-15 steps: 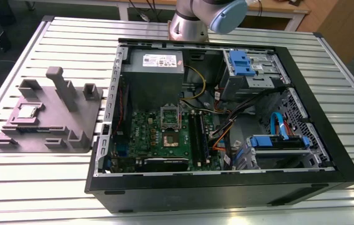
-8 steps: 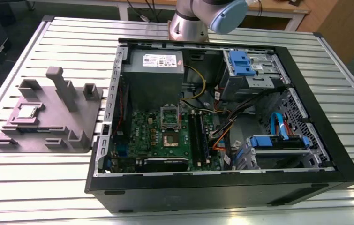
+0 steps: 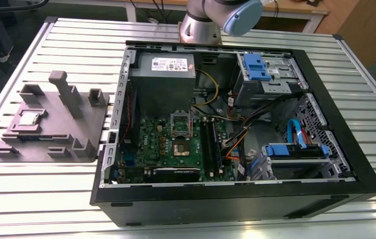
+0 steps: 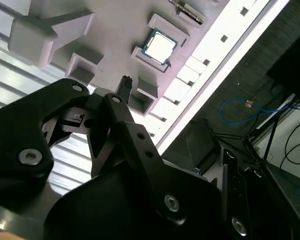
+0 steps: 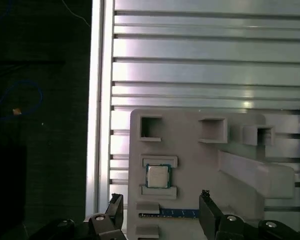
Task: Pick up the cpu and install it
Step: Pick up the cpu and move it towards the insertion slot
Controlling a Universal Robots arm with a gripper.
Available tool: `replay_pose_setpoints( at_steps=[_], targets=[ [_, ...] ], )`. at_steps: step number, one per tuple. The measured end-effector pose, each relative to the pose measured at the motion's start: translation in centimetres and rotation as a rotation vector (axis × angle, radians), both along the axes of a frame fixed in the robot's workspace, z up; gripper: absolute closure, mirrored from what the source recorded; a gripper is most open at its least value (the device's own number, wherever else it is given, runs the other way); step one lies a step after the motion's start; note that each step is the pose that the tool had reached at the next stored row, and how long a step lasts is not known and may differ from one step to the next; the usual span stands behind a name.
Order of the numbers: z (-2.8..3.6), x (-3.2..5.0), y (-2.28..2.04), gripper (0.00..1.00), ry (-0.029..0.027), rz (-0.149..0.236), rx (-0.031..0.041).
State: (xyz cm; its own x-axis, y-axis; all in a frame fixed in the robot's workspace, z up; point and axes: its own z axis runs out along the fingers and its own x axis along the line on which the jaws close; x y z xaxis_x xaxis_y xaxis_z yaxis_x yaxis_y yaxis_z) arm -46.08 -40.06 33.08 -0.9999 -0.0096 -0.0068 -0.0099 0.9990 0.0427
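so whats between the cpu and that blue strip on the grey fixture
A raised grey lip of the fixture, edging the cpu pocket, separates it from the blue strip; this shows in the first wrist view.

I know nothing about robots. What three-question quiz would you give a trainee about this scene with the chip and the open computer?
1. In the exterior view, on which side of the computer case does the grey holder stand?
2. True or false: the cpu already sits inside the computer case.
3. The gripper is: A) shut on the cpu; B) open, holding nothing; C) shut on the grey holder.
Key: 1 the exterior view's left; 2 false, it lies in the grey holder; 3 B.
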Motion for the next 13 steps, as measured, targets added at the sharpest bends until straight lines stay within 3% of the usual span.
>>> replay_pose_setpoints(
  at_steps=[7, 13],
  targets=[
    [-1.27, 0.12, -0.98, 0.29, 0.0, 0.001, 0.0002],
    [-2.37, 0.21, -1.25, 0.29, 0.0, 0.001, 0.0002]
  ],
)
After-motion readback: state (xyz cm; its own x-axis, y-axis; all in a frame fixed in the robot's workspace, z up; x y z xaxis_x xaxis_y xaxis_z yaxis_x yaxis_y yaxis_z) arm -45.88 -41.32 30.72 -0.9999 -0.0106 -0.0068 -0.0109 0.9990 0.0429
